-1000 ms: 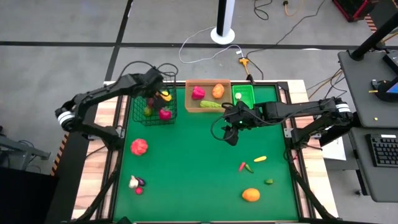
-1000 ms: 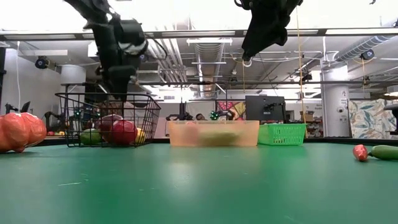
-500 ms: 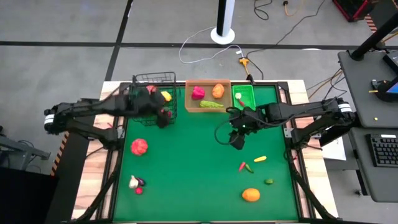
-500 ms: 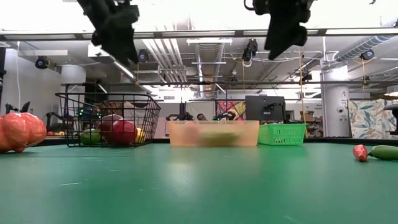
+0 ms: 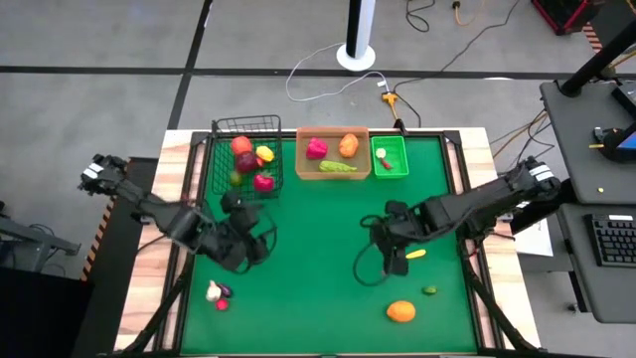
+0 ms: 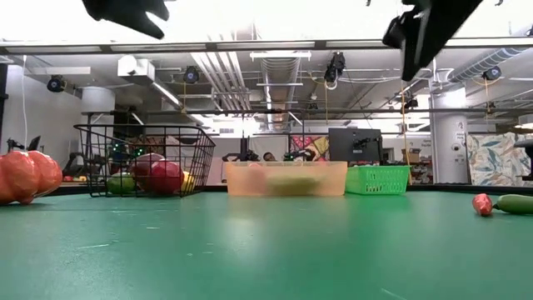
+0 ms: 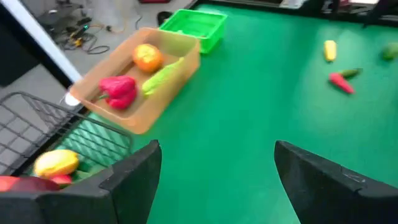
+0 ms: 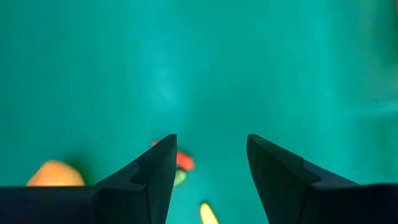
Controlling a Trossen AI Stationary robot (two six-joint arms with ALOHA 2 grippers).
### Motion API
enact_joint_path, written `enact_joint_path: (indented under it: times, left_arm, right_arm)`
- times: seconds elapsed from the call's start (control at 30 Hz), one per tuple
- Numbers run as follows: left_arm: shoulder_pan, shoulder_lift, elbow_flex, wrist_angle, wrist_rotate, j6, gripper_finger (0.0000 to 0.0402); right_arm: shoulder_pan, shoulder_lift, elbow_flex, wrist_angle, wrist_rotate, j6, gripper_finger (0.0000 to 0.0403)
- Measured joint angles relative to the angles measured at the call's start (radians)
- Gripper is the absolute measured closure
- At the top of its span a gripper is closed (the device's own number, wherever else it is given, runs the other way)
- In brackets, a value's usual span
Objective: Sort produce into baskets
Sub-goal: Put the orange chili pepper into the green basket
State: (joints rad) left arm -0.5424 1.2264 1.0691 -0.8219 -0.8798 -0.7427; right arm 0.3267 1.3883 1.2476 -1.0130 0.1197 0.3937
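My left gripper (image 5: pixel 248 235) (image 7: pixel 214 168) hangs open and empty above the table's left middle, near side of the black wire basket (image 5: pixel 246 159), which holds red, yellow and green pieces. My right gripper (image 5: pixel 396 261) (image 8: pixel 211 163) is open and empty too, pointing down above a red chilli (image 8: pixel 182 160) that lies on the mat. The tan tray (image 5: pixel 306 169) holds a red pepper (image 7: pixel 118 90), an orange piece (image 7: pixel 148 57) and a green cucumber (image 7: pixel 161 78). The green bin (image 5: pixel 390 167) stands to the tray's right. A lumpy red-orange piece (image 6: pixel 25 177) rests on the mat; in the high view my left arm covers it.
Loose on the mat lie a yellow piece (image 5: pixel 415 254), a small green piece (image 5: pixel 429 290), an orange fruit (image 5: pixel 400 311), and a cluster of white, purple and red bits (image 5: pixel 218 293) at the near left. The mat's middle (image 5: pixel 318 249) is bare.
My left gripper has swung from above the wire basket toward the near edge, out over the table's left middle, turning as it went. My right gripper has moved from beside the tan tray toward the near right, and now hangs over the chillies. Neither has changed its opening.
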Motion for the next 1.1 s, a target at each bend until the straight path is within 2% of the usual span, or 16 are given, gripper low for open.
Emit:
enact_joint_path:
  times: [0.17,0.43,0.77,1.1]
  left_arm:
    - [-0.093,0.043,0.000,0.024,-0.028,-0.063,0.0110]
    - [-0.119,0.108,0.000,0.069,-0.028,-0.087,0.0110]
    - [-0.119,0.129,0.000,0.086,-0.028,-0.087,0.0110]
    - [-0.119,0.129,0.000,0.092,-0.028,-0.087,0.0110]
  right_arm:
    - [0.084,0.046,-0.003,0.004,0.002,-0.019,0.0216]
    - [0.165,0.176,-0.009,0.010,0.011,-0.012,0.0216]
    - [0.193,0.325,-0.015,0.014,0.011,-0.078,0.0216]
    - [0.193,0.336,-0.079,0.083,0.012,-0.124,0.0216]
